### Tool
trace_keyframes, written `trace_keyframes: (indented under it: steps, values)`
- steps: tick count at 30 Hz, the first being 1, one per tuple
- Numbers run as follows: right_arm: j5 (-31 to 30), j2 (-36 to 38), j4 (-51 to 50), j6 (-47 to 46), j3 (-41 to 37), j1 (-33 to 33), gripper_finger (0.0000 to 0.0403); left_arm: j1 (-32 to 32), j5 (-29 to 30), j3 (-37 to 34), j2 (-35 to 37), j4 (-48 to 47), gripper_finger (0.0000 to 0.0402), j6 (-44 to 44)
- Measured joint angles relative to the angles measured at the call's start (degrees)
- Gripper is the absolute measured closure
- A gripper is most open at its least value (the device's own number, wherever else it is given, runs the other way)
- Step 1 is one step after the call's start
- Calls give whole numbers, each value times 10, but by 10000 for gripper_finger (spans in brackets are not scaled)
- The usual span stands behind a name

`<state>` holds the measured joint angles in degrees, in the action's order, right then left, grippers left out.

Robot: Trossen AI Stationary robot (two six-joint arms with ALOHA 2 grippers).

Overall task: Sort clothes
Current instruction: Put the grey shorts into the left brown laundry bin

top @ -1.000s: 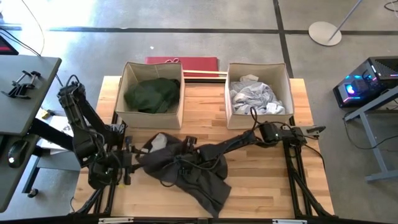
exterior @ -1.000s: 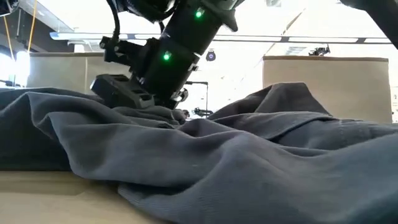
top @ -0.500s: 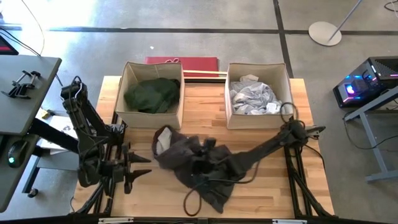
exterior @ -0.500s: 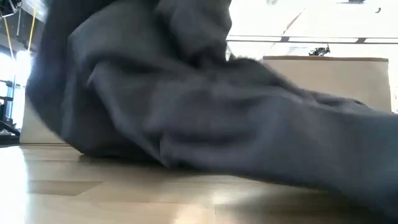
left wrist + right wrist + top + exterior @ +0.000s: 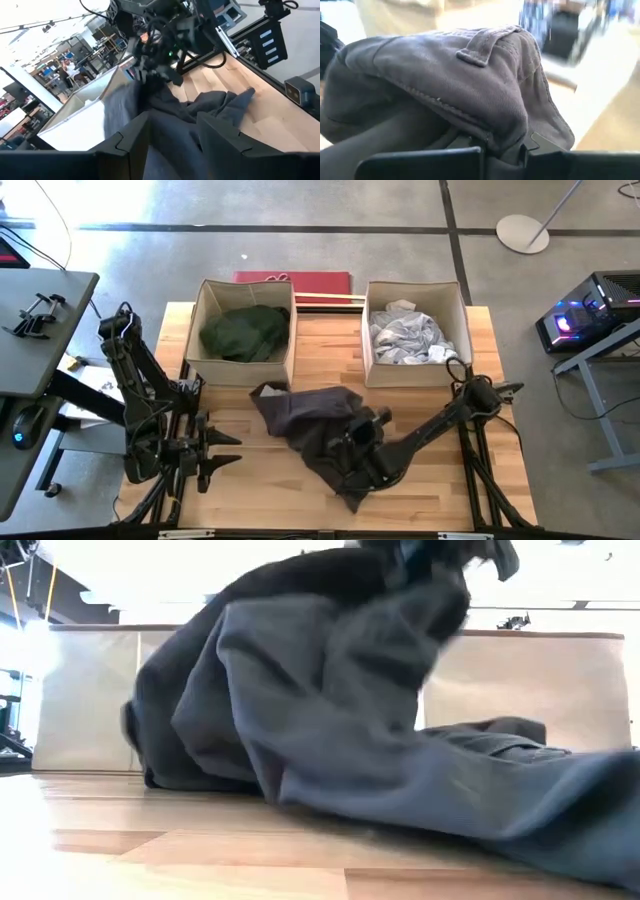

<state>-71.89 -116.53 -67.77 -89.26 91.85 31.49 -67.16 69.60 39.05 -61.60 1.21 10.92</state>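
Right hand [image 5: 352,435] clamps charcoal garment [image 5: 305,425] mid-table, L hand [image 5: 222,450] open.

Even overhead light fills the high view, while the low view's background glares white and the charcoal garment [image 5: 330,710] blurs.

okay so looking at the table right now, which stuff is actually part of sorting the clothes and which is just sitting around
Part of the job:
charcoal garment, held by the right tool
dark green garment in the left box
white and grey clothes in the right box
left tool, open, waiting at the table's left

Just lying about:
red flat item behind the boxes
round floor stand base
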Motion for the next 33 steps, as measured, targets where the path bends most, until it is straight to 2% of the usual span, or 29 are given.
trace_keyframes:
  steps: [3, 5, 9, 12, 15, 17, 18, 20, 22, 25, 26, 29, 33]
  values:
    - [118, 6, 38, -21, -17, -25, 385, 4, 0, 0, 0, 0, 248, -2]
    - [210, 11, 59, 27, -10, -46, 385, 6, 0, 0, 0, 2, 248, -2]
    - [345, 31, 192, 269, 23, -85, 384, 12, 0, 0, 0, 1, 248, -18]
    - [546, 51, 352, 479, 27, -116, 384, 11, 0, 0, 0, 1, 248, -29]
    - [736, 60, 480, 621, 27, -136, 384, 11, 0, 0, 0, 0, 248, -32]
    - [778, 73, 521, 666, 27, -140, 384, 11, 0, 0, 0, 0, 248, -32]
    - [770, 83, 531, 675, 27, -141, 383, 11, 0, 0, 0, 0, 248, -32]
    - [703, 108, 533, 686, 27, -143, 384, 10, 0, 0, 0, 3, 248, -28]
    - [595, 131, 536, 702, 27, -142, 384, 10, 2, 0, 0, 17, 248, -9]
    - [391, 166, 561, 735, 27, -125, 384, 6, 4, 0, 0, 54, 248, 42]
    - [351, 178, 571, 754, 27, -118, 384, 6, 4, 0, 0, 67, 248, 58]
    - [279, 208, 598, 799, 27, -93, 383, 6, 4, 0, 0, 93, 248, 93]
    - [222, 229, 643, 838, 27, -64, 383, 6, 5, 0, 0, 106, 248, 116]
